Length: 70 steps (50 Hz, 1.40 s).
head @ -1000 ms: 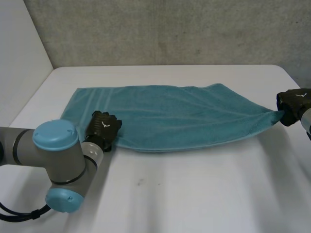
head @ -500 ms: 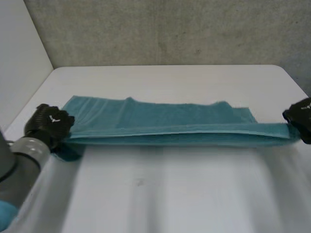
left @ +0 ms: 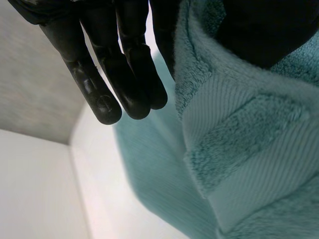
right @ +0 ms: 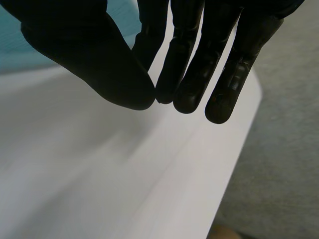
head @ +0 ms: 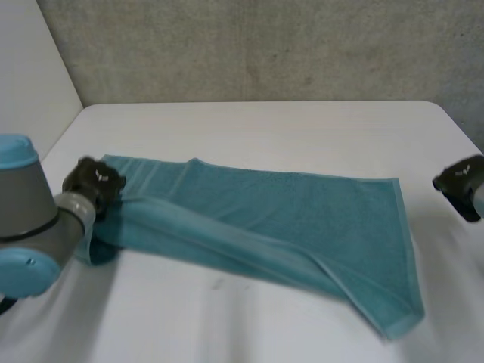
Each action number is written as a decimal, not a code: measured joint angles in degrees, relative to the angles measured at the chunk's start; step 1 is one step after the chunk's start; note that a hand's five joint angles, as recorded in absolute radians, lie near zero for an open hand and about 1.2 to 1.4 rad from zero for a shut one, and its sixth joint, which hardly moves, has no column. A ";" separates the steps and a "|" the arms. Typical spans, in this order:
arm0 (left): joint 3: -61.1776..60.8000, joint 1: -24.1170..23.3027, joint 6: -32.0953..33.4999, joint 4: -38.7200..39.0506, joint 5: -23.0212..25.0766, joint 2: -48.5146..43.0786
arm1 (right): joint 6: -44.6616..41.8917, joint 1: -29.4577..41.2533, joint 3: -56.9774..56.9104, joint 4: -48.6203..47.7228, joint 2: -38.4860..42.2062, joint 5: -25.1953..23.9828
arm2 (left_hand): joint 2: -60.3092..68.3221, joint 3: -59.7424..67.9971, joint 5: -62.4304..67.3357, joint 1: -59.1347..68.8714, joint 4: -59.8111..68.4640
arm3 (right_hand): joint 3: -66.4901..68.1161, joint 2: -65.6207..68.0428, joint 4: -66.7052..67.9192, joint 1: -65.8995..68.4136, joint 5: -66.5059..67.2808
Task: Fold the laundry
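- On the white table (head: 265,125), a teal towel (head: 302,219), lying lengthwise and flat over most of its middle and right end.
- Along the towel's near long edge, a thick rolled fold, running from the left end down to the near right corner.
- At the towel's left end, the left hand (head: 94,181), with that end gathered and raised off the table.
- Seen from the left wrist: straight fingers (left: 102,87) on one side of the towel's banded hem, the dark thumb on the other, the cloth pinched between them and draping down past the fingertips.
- To the left of the towel's left end, the grey left arm (head: 34,215) with its light-blue cap.
- Off the towel's right end, clear of the cloth, the right hand (head: 461,181), above bare table.
- Seen from the right wrist: fingers (right: 192,59) straight and side by side, thumb close to their tips, nothing held; a strip of the towel in the background beyond the thumb.
- Past the towel's far edge, bare table, then a grey wall (head: 265,45).
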 measured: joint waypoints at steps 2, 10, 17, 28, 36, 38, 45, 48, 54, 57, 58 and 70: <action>1.60 -0.36 0.33 0.53 -0.06 -0.61 | 1.40 0.57 -1.28 -0.18 0.44 0.30 | 0.00 0.00 0.00 0.00 0.00 | 0.00 0.00 0.00 0.00 0.00; 5.75 -3.51 1.38 1.41 -0.17 -1.34 | 12.65 3.67 -5.24 -0.53 -0.09 -0.20 | 0.00 0.00 0.00 0.00 0.00 | -23.81 -24.11 -24.00 -19.87 -22.12; 3.85 -5.02 1.31 1.32 -0.18 -1.34 | 28.05 4.69 3.65 -0.25 -8.44 -7.72 | 0.00 0.00 0.00 0.00 0.00 | -48.20 -46.61 -48.73 -39.89 -47.76; 1.86 -4.76 1.29 1.46 -0.04 -1.67 | 40.42 10.34 19.43 -0.33 -18.08 -14.49 | 0.01 0.00 0.00 0.00 0.00 | -49.72 -48.03 -50.18 -41.69 -49.61; 1.81 -4.75 1.36 1.57 0.01 -1.67 | 40.75 15.37 25.45 -2.13 -18.99 -11.66 | 0.03 0.00 0.00 0.00 0.00 | -49.72 -48.03 -50.18 -41.69 -49.61; 1.84 -4.75 1.35 1.62 0.04 -1.67 | 40.80 16.54 26.52 -3.92 -18.39 -10.01 | 0.02 0.00 0.00 0.00 0.00 | -49.72 -48.03 -50.18 -41.69 -49.60; 1.77 -4.75 1.08 1.66 0.09 -1.68 | 41.04 20.00 27.76 -10.42 -14.15 -5.79 | 0.04 0.00 0.00 0.00 0.00 | -49.72 -48.03 -50.18 -41.69 -49.60; 1.61 -4.76 0.96 1.67 0.10 -1.71 | 41.08 21.60 27.20 -12.92 -11.33 -4.45 | 0.03 0.00 0.00 0.00 0.00 | -49.72 -48.03 -50.19 -41.69 -49.61; 1.24 -4.75 0.91 1.70 0.12 -1.70 | 41.06 24.18 23.88 -16.24 -5.31 -1.98 | 0.04 0.01 0.00 0.00 0.00 | -49.56 -47.96 -50.02 -41.50 -48.50; 1.06 -4.75 0.93 1.71 0.12 -1.68 | 41.01 24.89 21.70 -16.91 -2.50 -0.71 | 0.04 0.10 0.00 0.00 0.00 | -44.58 -44.84 -44.93 -37.49 -44.07; 1.00 -4.74 0.93 1.71 0.12 -1.67 | 40.95 25.08 20.54 -17.10 -1.12 0.11 | 0.04 0.10 0.00 0.00 0.00 | -43.12 -43.03 -43.44 -36.28 -42.89; 0.79 -4.38 0.92 1.63 0.08 -1.59 | 38.94 24.32 18.34 -17.88 -0.17 4.09 | 0.06 0.10 0.00 0.00 0.21 | -29.64 -29.20 -30.07 -24.97 -31.15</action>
